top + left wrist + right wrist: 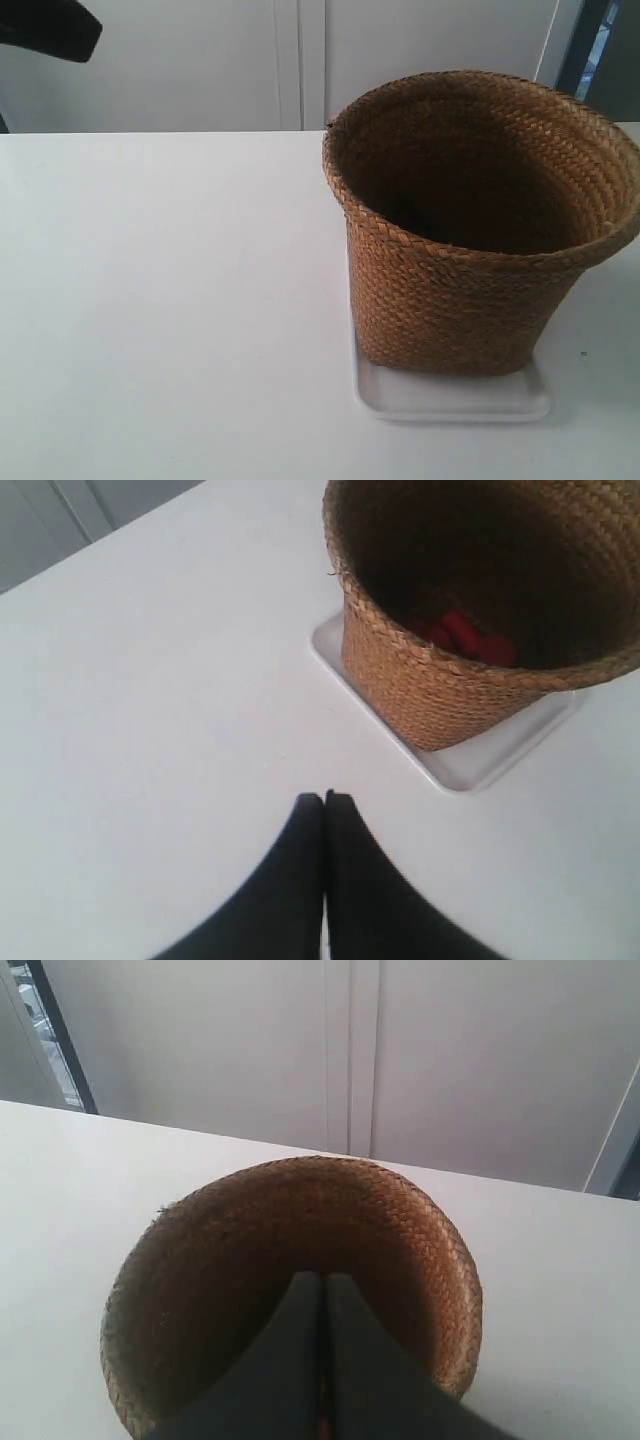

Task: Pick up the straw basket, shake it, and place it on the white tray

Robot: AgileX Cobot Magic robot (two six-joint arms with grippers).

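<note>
Nearest to us in the exterior view, the shallow glossy white rectangular plastic tray (452,404) is lying on the plain white table (150,300), showing a bare lip at 6 o'clock of its load. The large brown woven-straw basket with the braided flared rim (470,290) is standing upright on it. At 10 o'clock of the scene, a dark part of the arm at the exterior view's left (52,30) is hanging well apart from both.

In the left wrist view, the left gripper (324,805) is nearest, its two black fingers pressing together on nothing, over bare table. Near it, the straw basket (450,685) is resting on the white tray (470,765), and some red objects (465,638) are lying in its dark inside.

In the right wrist view, the right gripper (322,1285) is hovering back from the basket's (410,1230) open mouth, fingers likewise pressed together and empty.

We are judging the placing step as done, since the basket is sitting square on the tray. The next move is calling only for drawing away the arm at the exterior view's left.
</note>
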